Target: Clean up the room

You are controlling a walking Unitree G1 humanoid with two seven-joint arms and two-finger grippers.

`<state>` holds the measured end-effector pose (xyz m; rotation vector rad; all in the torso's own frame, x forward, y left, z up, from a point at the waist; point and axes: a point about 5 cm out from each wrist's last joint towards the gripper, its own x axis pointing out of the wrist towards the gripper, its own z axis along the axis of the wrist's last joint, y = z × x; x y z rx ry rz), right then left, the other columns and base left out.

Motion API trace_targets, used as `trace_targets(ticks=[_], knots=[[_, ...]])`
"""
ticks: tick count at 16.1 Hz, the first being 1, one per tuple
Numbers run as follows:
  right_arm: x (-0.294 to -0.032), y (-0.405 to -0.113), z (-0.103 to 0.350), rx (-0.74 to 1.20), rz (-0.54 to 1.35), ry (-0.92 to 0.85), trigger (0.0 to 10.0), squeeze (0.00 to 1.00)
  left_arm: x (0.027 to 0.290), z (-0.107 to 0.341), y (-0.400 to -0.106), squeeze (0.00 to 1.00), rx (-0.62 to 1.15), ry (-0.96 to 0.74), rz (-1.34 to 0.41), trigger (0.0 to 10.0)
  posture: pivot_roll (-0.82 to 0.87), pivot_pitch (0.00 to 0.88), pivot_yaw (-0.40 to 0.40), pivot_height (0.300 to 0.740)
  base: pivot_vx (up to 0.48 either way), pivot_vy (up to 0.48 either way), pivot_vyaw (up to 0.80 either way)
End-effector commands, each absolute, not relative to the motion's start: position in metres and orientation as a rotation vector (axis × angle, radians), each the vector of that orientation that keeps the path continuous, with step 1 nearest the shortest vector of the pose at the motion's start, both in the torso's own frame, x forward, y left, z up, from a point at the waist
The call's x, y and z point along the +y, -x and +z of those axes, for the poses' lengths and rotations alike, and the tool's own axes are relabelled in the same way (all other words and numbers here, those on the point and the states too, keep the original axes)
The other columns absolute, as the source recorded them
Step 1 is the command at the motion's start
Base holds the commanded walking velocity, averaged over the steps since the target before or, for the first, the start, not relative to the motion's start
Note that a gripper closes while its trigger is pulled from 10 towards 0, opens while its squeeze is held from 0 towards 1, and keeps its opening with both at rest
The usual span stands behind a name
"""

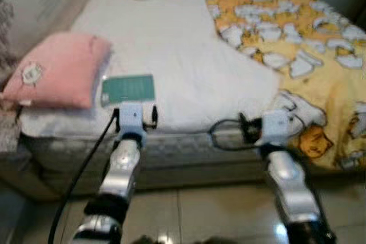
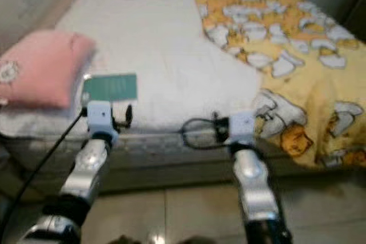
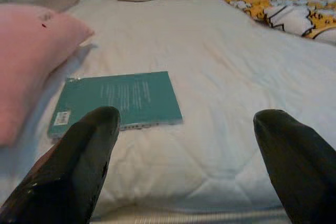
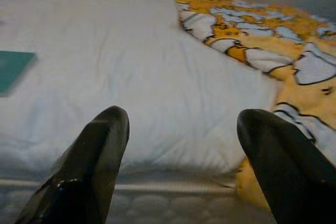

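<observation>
Book: we see a flat teal paperback book (image 3: 118, 100) on the white quilted bed (image 3: 220, 87), just beyond our left gripper (image 3: 186, 145) fingers, spread apart; a small white label at its corner, text unreadable.
Pillow: pink cushion (image 3: 29, 56) beside it.
Right gripper (image 4: 181, 150): fingers apart, ahead of them a yellow cartoon-print blanket (image 4: 294, 51).

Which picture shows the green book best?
The left wrist view: the green book lies close and whole on the white bed. Both eye views show it small and blurry beside the pink pillow; the right wrist view catches one corner.
</observation>
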<state>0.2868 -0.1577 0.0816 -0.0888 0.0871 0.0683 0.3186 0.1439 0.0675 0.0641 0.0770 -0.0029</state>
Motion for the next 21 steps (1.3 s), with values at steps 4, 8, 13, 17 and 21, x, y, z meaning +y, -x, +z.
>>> trace_targets(ticks=[4, 8, 13, 17, 21], knots=[[-0.164, -0.286, 0.078, 0.059, 0.071, 0.145, 10.0, 0.0, 0.149, 0.061, -0.321, 0.0, 0.133, -0.14, 0.081, 10.0, -0.08, 0.0, 0.028, 0.74, 0.0, -0.461, -0.53], [-0.159, -0.291, 0.08, 0.055, 0.081, 0.119, 10.0, 1.0, 0.148, 0.062, -0.323, 1.0, 0.133, -0.13, 0.111, 10.0, -0.08, 0.0, 0.022, 0.74, 0.0, 0.0, 0.0], [-0.146, -0.306, 0.08, 0.051, 0.131, 0.153, 10.0, 0.0, 0.157, 0.073, -0.335, 0.0, 0.113, -0.072, 0.146, 10.0, -0.03, 0.0, -0.001, 0.74, 0.211, -0.277, 0.0], [-0.139, -0.302, 0.077, 0.047, 0.149, 0.129, 10.0, 0.0, 0.17, 0.065, -0.331, 0.0, 0.159, -0.032, 0.217, 10.0, -0.02, 0.0, 0.0, 0.74, 0.459, 0.0, 0.0], [-0.138, -0.294, 0.066, 0.073, 0.161, 0.131, 10.0, 0.0, 0.174, 0.063, -0.329, 0.0, 0.165, -0.041, 0.235, 10.0, -0.01, 0.0, 0.006, 0.74, 0.48, 0.0, 0.0]])
